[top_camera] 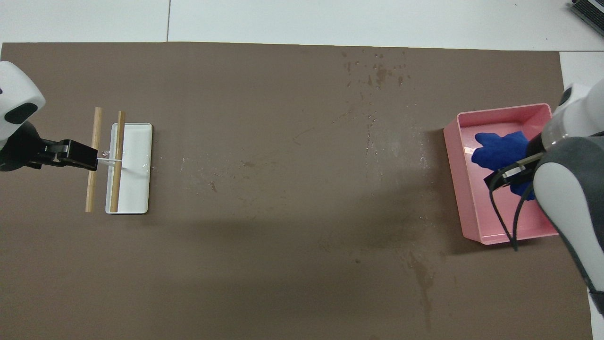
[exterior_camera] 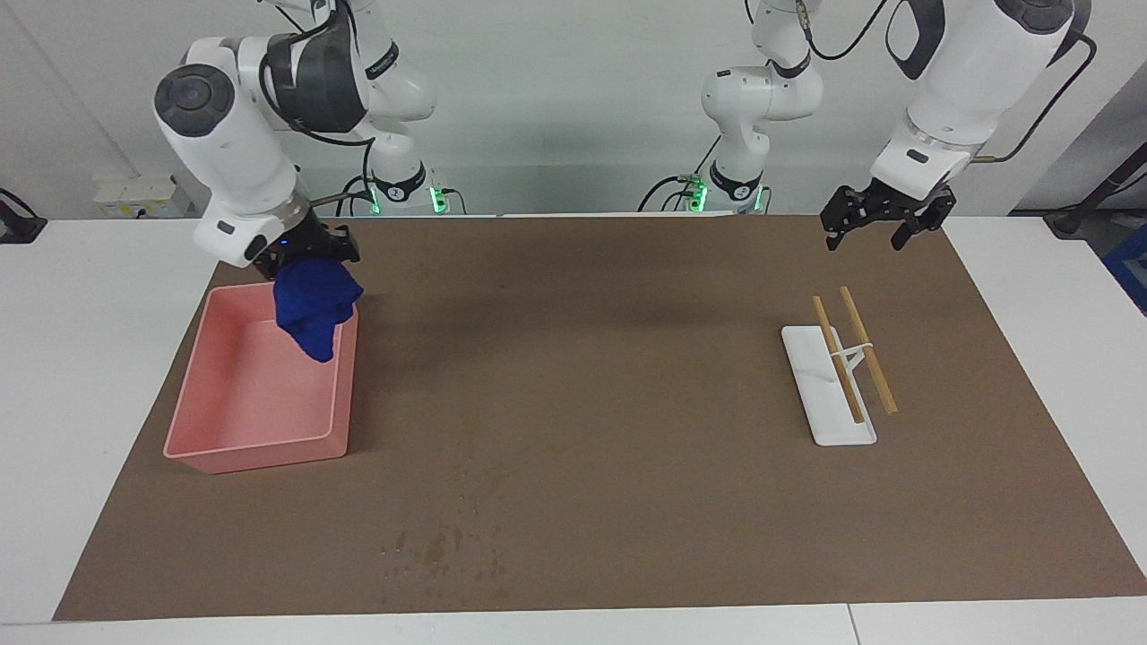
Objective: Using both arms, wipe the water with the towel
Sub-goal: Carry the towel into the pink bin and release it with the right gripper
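Note:
The water [exterior_camera: 439, 548] [top_camera: 377, 73] is a patch of dark glossy blotches and specks on the brown mat [exterior_camera: 627, 376], near the mat's edge farthest from the robots. My right gripper [exterior_camera: 309, 258] [top_camera: 514, 171] is shut on a bunched blue towel [exterior_camera: 314, 309] [top_camera: 500, 148]. The towel hangs over the pink bin [exterior_camera: 260, 452] [top_camera: 452, 165]. My left gripper [exterior_camera: 865, 242] [top_camera: 89, 159] hangs open and holds nothing, above the mat at the left arm's end, by the rack.
A white rack base [exterior_camera: 829, 425] [top_camera: 137, 193] carrying two wooden rods [exterior_camera: 867, 351] [top_camera: 118, 160] lies on the mat toward the left arm's end. Faint streaks and a dull smear mark the mat's middle. White tabletop surrounds the mat.

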{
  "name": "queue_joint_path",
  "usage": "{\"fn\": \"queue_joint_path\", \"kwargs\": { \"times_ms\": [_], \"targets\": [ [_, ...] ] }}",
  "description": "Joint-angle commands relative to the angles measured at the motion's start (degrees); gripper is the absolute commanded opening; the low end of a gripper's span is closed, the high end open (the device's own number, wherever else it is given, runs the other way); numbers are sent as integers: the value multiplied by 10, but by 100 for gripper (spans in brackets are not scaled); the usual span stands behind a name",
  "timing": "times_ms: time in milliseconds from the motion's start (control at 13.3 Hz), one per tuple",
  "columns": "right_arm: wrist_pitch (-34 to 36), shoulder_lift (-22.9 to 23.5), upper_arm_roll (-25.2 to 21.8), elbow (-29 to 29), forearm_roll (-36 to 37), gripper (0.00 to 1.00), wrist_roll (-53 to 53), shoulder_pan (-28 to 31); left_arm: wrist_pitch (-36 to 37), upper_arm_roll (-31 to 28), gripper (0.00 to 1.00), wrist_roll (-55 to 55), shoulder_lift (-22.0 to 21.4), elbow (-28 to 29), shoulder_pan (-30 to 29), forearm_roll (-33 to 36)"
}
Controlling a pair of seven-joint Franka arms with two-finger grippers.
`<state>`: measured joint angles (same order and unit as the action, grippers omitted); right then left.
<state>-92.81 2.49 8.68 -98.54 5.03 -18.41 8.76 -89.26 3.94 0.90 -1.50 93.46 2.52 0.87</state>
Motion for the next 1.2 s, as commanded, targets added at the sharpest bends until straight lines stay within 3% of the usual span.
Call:
{"fn": "queue_joint_path", "kwargs": {
  "times_ms": [0,150,225,300,375,674,1124],
  "targets": [
    [-119,12,5,-34,42,0,-121,54,3,-1,100,-3,-12,12,-2,-3],
    [-205,22,5,-70,50,0,-165,81,3,-1,100,-3,-12,12,-2,-3],
    [-209,30,5,-71,50,7,-165,83,4,-1,100,-3,-12,12,-2,-3],
    [-209,33,5,-75,50,49,-162,82,3,-1,100,-3,-12,12,-2,-3],
    [-207,33,5,-75,50,99,-161,81,3,-1,100,-3,-12,12,-2,-3],
    [-179,25,6,-60,49,100,-163,82,4,-1,100,-3,-12,12,-2,-3],
    [-12,-6,13,98,42,100,-164,74,3,-1,100,-3,-12,12,-2,-3]
  ]
}}
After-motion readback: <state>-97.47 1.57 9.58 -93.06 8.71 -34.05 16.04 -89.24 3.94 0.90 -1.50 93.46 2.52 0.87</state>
